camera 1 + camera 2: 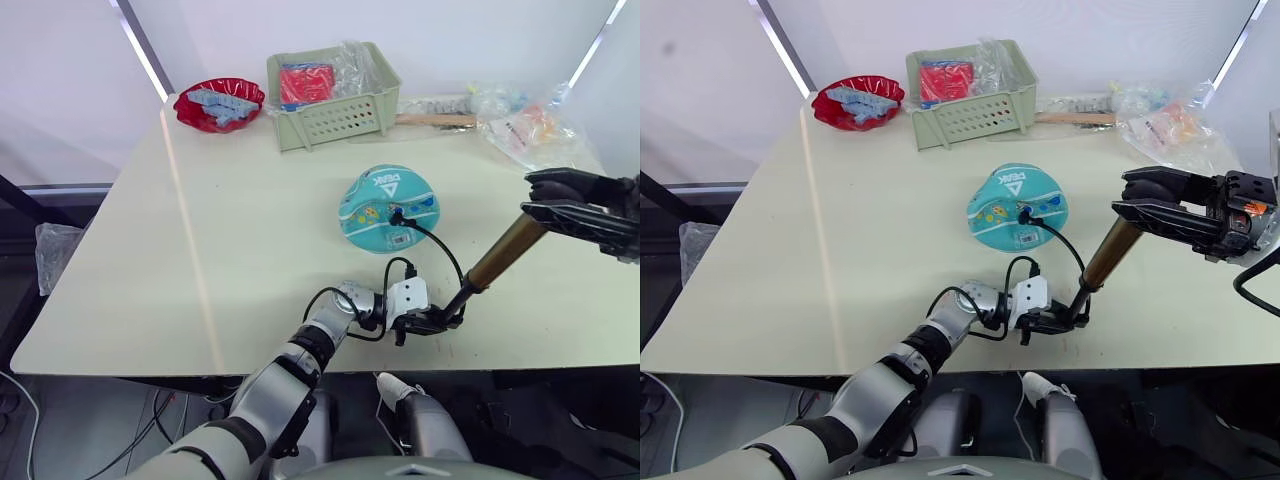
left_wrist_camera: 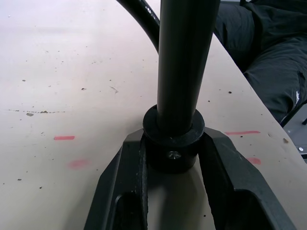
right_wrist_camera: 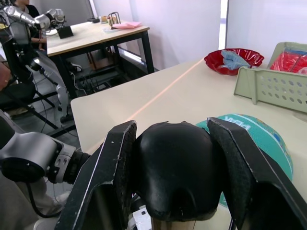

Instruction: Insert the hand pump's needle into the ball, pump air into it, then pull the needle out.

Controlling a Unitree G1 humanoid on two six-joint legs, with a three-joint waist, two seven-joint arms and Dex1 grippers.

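1. Ball [image 1: 389, 208]: teal, lying on the desk [image 1: 200, 250] about mid-way across, white triangle logo turned toward the far edge.
2. Needle fitting [image 1: 397, 213]: sits on the near upper face of the ball; the pin itself is too small to make out. A thin black hose [image 1: 445, 250] arcs from the fitting toward the base of the pump.
3. Hand pump [image 1: 495, 262]: tilted, base down near the front edge of the desk, brass cylinder rising toward the robot's right, handle end uppermost.
4. Left gripper [image 1: 437, 322]: narrow, its two black fingers [image 2: 120, 177] clamped either side of the pump's round black base, low on the desk surface just in front of the ball.
5. Right gripper [image 1: 1150, 212]: closed on the pump's black handle [image 3: 175, 167], held above the desk to the right of the ball.
6. Far side of desk: red bowl [image 1: 218, 104] at left, green slotted basket [image 1: 332, 95] beside it holding a red packet, clear plastic bags [image 1: 525, 125] at right.
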